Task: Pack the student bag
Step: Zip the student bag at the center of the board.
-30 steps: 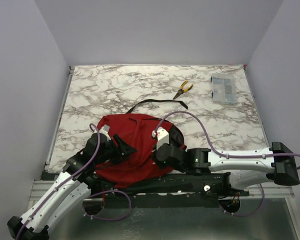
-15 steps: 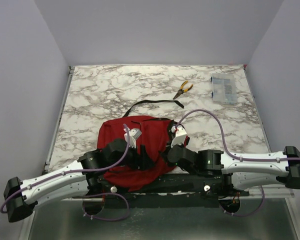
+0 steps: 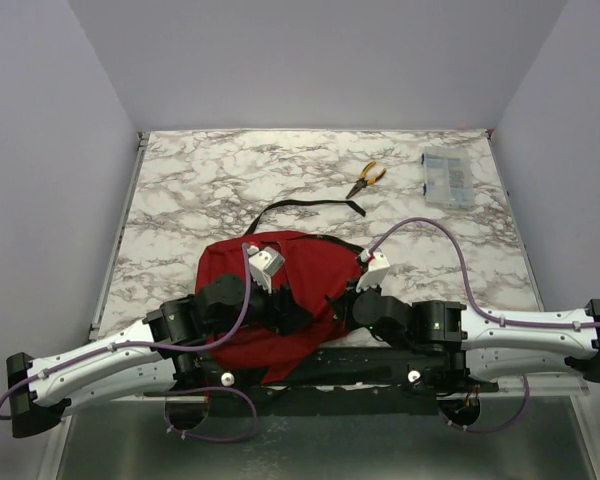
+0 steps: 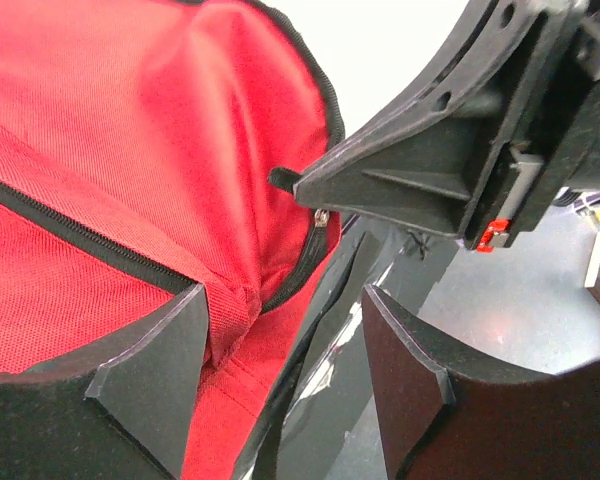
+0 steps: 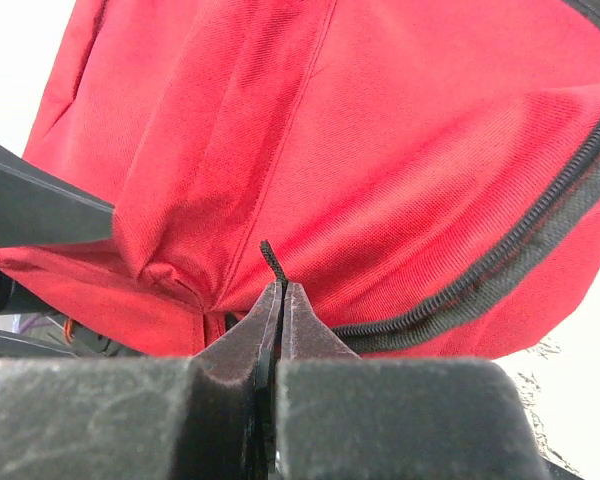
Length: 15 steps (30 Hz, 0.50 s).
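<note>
The right claw (image 5: 280, 300) is pinching the black zipper pull (image 5: 271, 260) of the student bag (image 3: 315, 265); the left claw (image 4: 280, 300) is gaping open beside it.

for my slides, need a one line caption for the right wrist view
Right gripper pinching a thin black tab on the red bag, beside its zipper.
</note>
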Each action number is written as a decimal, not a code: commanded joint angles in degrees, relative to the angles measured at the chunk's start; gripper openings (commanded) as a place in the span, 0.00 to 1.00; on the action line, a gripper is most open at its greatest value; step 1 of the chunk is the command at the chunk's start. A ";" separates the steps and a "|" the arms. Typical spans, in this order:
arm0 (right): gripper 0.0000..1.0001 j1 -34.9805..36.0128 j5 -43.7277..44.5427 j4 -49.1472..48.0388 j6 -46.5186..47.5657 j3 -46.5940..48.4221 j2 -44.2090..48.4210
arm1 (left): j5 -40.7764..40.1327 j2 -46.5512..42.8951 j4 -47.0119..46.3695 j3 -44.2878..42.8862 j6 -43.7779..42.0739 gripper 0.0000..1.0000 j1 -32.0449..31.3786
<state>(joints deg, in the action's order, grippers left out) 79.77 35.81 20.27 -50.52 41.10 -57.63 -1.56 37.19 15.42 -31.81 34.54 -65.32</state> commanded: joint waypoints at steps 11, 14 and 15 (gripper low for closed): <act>0.00 -0.05 5.94 3.66 -2.03 1.36 3.33 | -12.25 -2.13 8.58 -9.50 2.46 0.75 -0.32; 0.00 -0.08 5.98 2.99 -1.78 0.69 4.67 | -10.71 -1.09 7.85 -9.98 1.78 0.75 -0.33; 0.00 -0.12 5.95 2.82 -1.47 0.78 4.99 | -9.39 -0.53 6.30 -9.91 0.76 0.73 -0.33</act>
<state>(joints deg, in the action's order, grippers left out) 79.77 38.11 22.90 -51.11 41.10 -55.13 -12.43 35.29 22.85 -40.62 36.60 -65.39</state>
